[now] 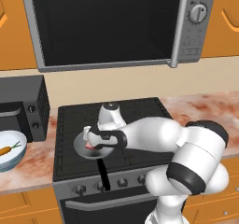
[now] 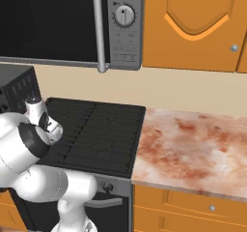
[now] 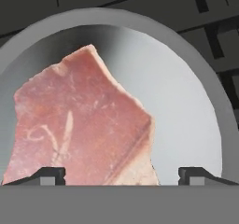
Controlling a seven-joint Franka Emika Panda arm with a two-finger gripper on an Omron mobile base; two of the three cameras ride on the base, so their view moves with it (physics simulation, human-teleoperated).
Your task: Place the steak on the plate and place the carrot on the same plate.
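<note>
Gripper (image 3: pixel 121 174) was down over the grey frying pan (image 1: pixel 80 146) on the stove (image 1: pixel 140 111), front-left burner area, pan's black handle (image 1: pixel 103 174) pointing toward the near edge. In the hand view the two dark fingertips (image 3: pixel 46 175) stood wide apart, one at each side, jaws open, nothing between them clamped. Steak (image 3: pixel 79 125) lay flat inside the pan, pinkish-red slab with a paler edge, sitting toward the left of the pan floor in the hand view; left fingertip was over or just at its lower corner, right fingertip was over bare pan beside it. Whether the tips touched the meat, cannot tell. In the left base view a bit of red steak (image 1: pixel 89 146) showed under the hand (image 1: pixel 100 136), inside the pan rim.

Carrot (image 1: pixel 6 150) lay in the white-and-light-blue bowl (image 1: pixel 14 160) on the counter (image 1: pixel 28 171) at the far left, well apart from the pan, green top pointing right. Black toaster oven (image 1: pixel 23 108) stood behind the bowl, left of the stove. Microwave (image 1: pixel 107 27) hung above the stove, orange cabinets (image 2: pixel 193 28) to its right. In the right base view the arm (image 2: pixel 29 149) leaned left over the stove (image 2: pixel 96 129), marbled counter (image 2: pixel 193 149) to the right of the stove.
</note>
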